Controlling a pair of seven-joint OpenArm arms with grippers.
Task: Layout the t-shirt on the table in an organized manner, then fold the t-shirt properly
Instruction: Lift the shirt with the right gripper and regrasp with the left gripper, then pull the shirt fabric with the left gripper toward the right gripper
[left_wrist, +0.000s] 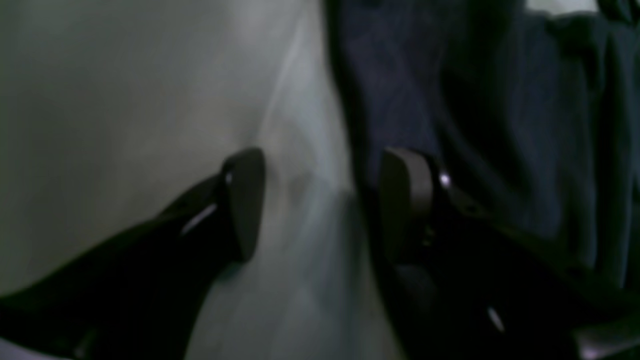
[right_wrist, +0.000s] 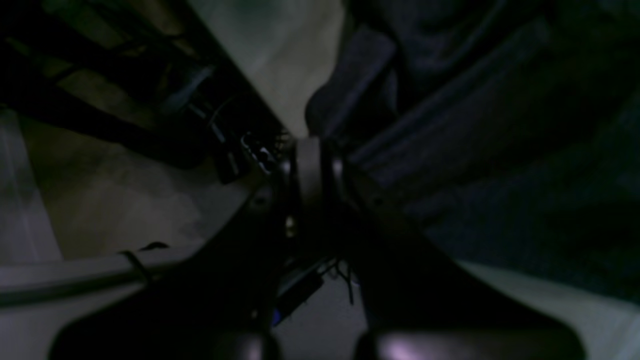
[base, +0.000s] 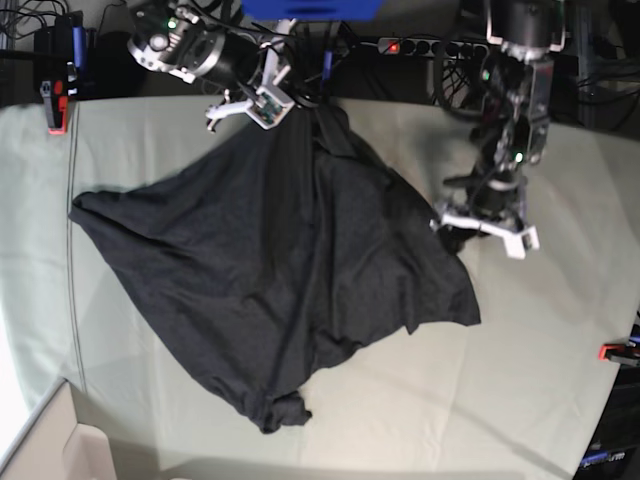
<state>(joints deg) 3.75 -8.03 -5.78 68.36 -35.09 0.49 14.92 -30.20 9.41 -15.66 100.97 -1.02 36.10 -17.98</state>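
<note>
T-shirt (base: 270, 270) pinched in right hand (right_wrist: 312, 165) — left hand (left_wrist: 320, 200) spread, straddling its edge.

The left end effector (left_wrist: 320, 200) stands with its jaws wide apart, nothing between them but bare counter. One dark finger pad (left_wrist: 245, 200) hangs over the pale grey-green counter (left_wrist: 125, 100), which fills everything on that side and shows a soft crease running away between the jaws. The other pad (left_wrist: 402, 200) sits right at the edge of the dark t-shirt (left_wrist: 500, 125), whose folds cover the whole area beyond it. Whether that pad touches the fabric cannot be told, as the picture is blurred.
</note>
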